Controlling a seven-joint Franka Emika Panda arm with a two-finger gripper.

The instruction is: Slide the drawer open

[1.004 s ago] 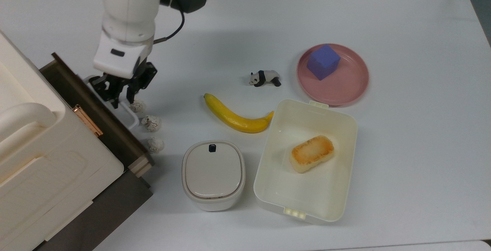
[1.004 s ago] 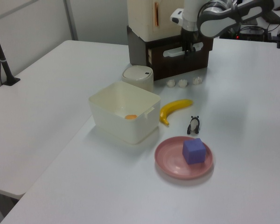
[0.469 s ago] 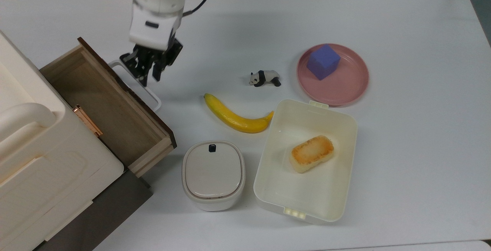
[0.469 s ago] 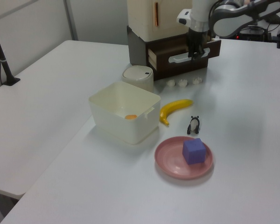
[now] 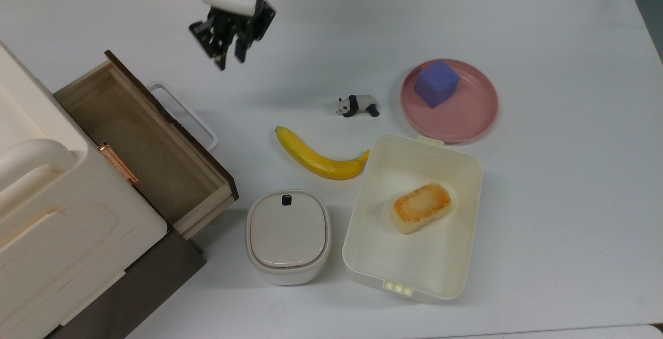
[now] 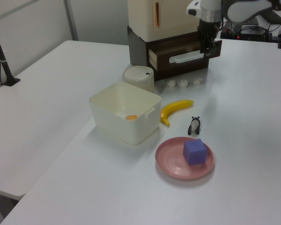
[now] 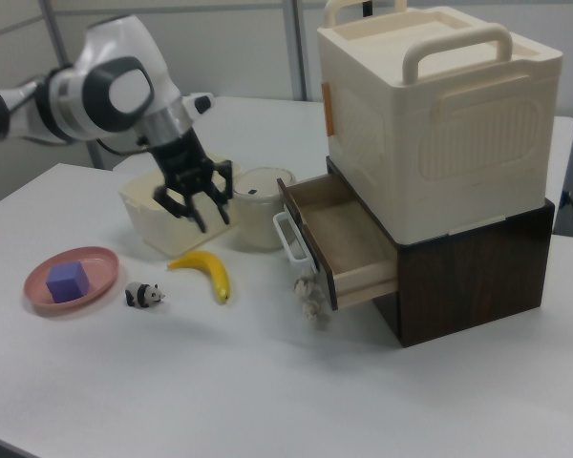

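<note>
Clearly the drawer [image 5: 150, 142] stands pulled out of the dark brown cabinet [image 7: 468, 277] at the top view's left edge, and everything else can be placed from it. It is wide and shallow — a dark brown front panel, pale wood sides and a bare pale wood floor. A white rectangular loop handle [image 5: 182, 115] juts from the front panel. In the right view 3 small crumpled white lumps [image 7: 308, 294] lie on the desk [image 5: 544, 214] just below the drawer's front. A cream plastic case [image 7: 437, 105] with rounded handles sits on top of the cabinet, overhanging the back of the drawer.

The pincer [image 5: 228, 48] hangs in the air beyond the drawer's handle, towards the top view's upper right, apart from it and touching nothing; its fingers are spread with nothing between them.

To the top view's right of the drawer's front lies a yellow banana [image 5: 318, 155], and past it a toy panda [image 5: 357, 106]. Just off the drawer's near corner sits a small lidded container [image 5: 288, 235] — rounded, cream, with a dark spot on its lid. Further from the drawer are a white open tub [image 5: 362, 245] holding a browned bread piece [image 5: 420, 207], and a pink plate [image 5: 466, 116] carrying 1 purple cube [image 5: 436, 83].
</note>
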